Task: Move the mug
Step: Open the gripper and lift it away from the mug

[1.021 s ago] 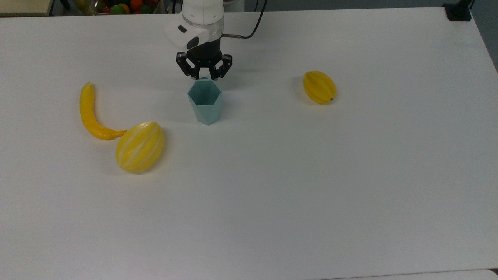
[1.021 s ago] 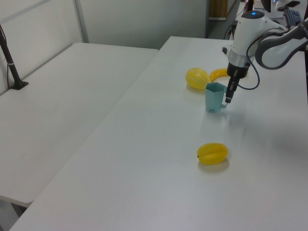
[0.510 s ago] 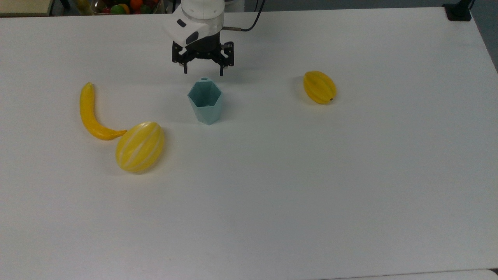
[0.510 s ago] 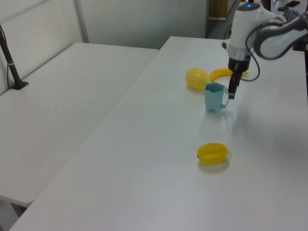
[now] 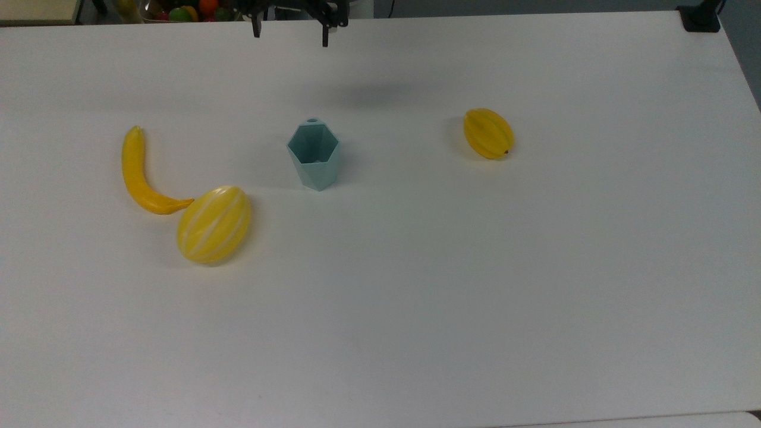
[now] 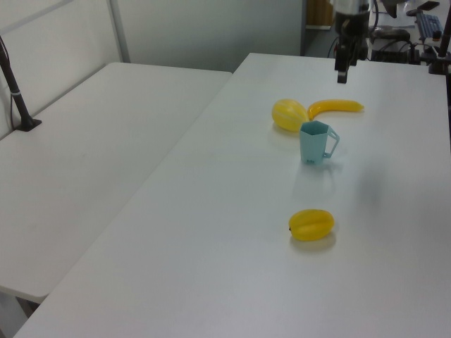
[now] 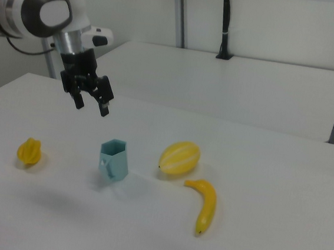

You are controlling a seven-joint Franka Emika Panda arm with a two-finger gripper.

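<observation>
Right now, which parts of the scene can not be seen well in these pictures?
- The gripper: in the top view its body is cut off by the upper edge; the two open fingers hang into the picture.
- The mug: in the top view its handle tab sits behind the rim; its base is hidden by its own walls.
- The bowl of fruit: cut off by the top view's upper edge.

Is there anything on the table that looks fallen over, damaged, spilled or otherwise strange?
Nothing stands out. The mug stands upright on the table, apart from the banana, the striped melon and the ribbed yellow fruit. No spill shows. The gripper hangs open above the table, holding nothing.
</observation>
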